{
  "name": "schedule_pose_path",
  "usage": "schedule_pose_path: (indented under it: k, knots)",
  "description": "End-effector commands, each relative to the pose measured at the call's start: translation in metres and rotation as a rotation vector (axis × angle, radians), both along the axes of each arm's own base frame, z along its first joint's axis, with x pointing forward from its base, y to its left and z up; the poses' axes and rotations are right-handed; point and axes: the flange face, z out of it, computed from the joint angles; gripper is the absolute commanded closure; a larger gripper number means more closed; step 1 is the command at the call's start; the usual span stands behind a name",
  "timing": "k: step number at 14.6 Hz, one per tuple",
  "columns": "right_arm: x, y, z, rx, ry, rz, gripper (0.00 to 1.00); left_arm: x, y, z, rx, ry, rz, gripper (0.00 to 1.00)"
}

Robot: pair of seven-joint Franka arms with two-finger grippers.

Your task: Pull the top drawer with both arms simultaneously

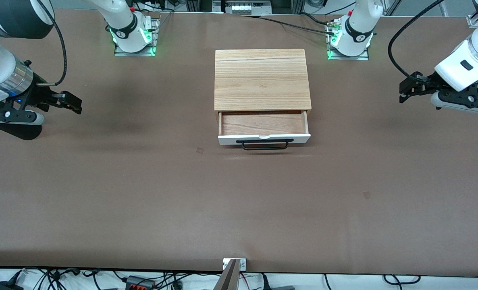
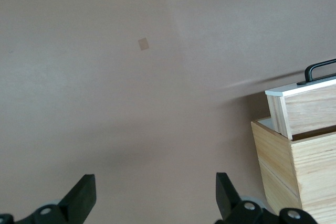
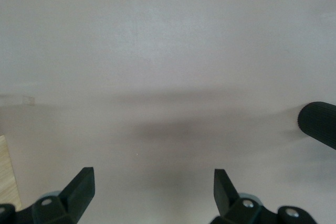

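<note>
Nearest the front camera, the long black bar handle (image 1: pixel 267 144) of the white-fronted top drawer (image 1: pixel 264 138) is lying crosswise, already pulled out from the light-wood cabinet (image 1: pixel 262 79) on the brown table (image 1: pixel 239 201). Both hands are hovering with fingers apart over the table ends, about equally distant: left hand (image 1: pixel 404 89), right hand (image 1: pixel 74 104).

This is a robotics lab. 2 large white jointed robot arms (image 1: pixel 128 28) (image 1: pixel 358 30) are bolted on metal plates glowing green along the top edge of a wide table covered in plain brown matting (image 1: pixel 142 201). Loose black cables and power strips (image 1: pixel 138 282) trail along the bottom edge, and aluminium framing (image 1: pixel 239 6) with more wiring stands at the top edge. A small metal bracket (image 1: pixel 234 264) is clamped mid-bottom edge.
</note>
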Motion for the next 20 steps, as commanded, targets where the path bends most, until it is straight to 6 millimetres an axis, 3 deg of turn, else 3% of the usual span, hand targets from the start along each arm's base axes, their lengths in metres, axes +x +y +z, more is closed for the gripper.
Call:
schedule_pose_path:
  k: [1,6,10,12,13,14,20]
  knots:
    - [-0.007,-0.008,0.006,0.008,-0.002,0.009,0.0,0.004,0.001,0.006,0.03,0.004,-0.021,0.0]
    - [0.001,-0.015,0.013,0.054,-0.03,-0.029,0.0,0.004,0.0,0.005,0.031,0.005,-0.019,0.0]
    - [0.005,-0.005,0.021,0.057,-0.059,-0.106,0.0,0.005,0.005,0.005,0.031,0.007,-0.015,0.0]
    - [0.003,-0.016,0.021,0.059,-0.056,-0.11,0.0,0.005,0.009,0.004,0.029,0.009,-0.008,0.0]
    - [0.001,-0.036,0.025,0.066,-0.06,-0.127,0.0,0.005,0.01,0.004,0.029,0.008,-0.001,0.0]
    - [0.001,-0.026,0.026,0.072,-0.058,-0.093,0.0,0.007,0.009,0.001,0.028,0.013,0.001,0.0]
    - [0.006,-0.026,0.018,0.073,-0.045,-0.112,0.0,0.007,0.01,0.0,0.028,0.015,-0.002,0.0]
